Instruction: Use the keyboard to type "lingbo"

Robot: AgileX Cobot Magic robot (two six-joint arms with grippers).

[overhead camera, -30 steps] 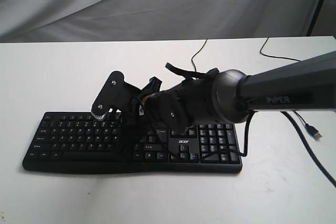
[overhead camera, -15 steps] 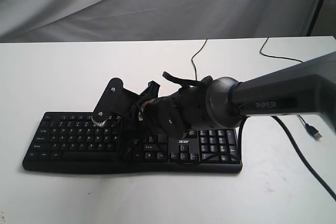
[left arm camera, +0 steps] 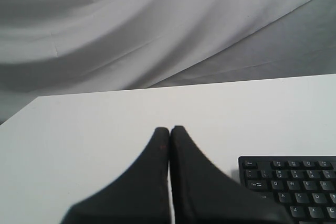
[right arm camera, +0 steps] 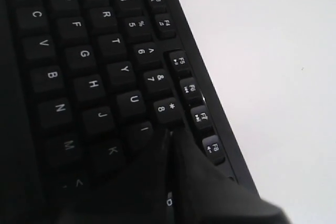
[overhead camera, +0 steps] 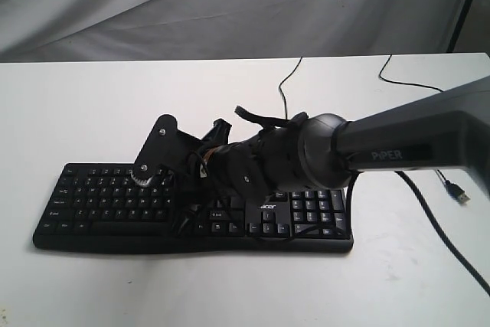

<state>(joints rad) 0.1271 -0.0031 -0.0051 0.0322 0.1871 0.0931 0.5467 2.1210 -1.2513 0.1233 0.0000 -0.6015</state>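
The black keyboard (overhead camera: 99, 204) lies flat across the front of the white table. My right arm reaches across it from the right. The right gripper (overhead camera: 145, 175) is shut and empty, tips down on the letter rows. In the right wrist view the right gripper (right arm camera: 169, 132) has its tips at the edge of the I key (right arm camera: 144, 129), just below the 8 key (right arm camera: 167, 109); the keys under the fingers are hidden. My left gripper (left arm camera: 169, 128) is shut and empty above bare table, with a corner of the keyboard (left arm camera: 294, 182) beside it. It is out of the exterior view.
The keyboard's thin black cable (overhead camera: 287, 82) runs toward the back of the table (overhead camera: 92, 97). A second cable ends in a loose USB plug (overhead camera: 459, 193) at the right. A grey cloth backdrop (overhead camera: 230, 5) hangs behind the table.
The right gripper has come down a little, from just above the keys onto the letter rows. The keyboard has not moved.
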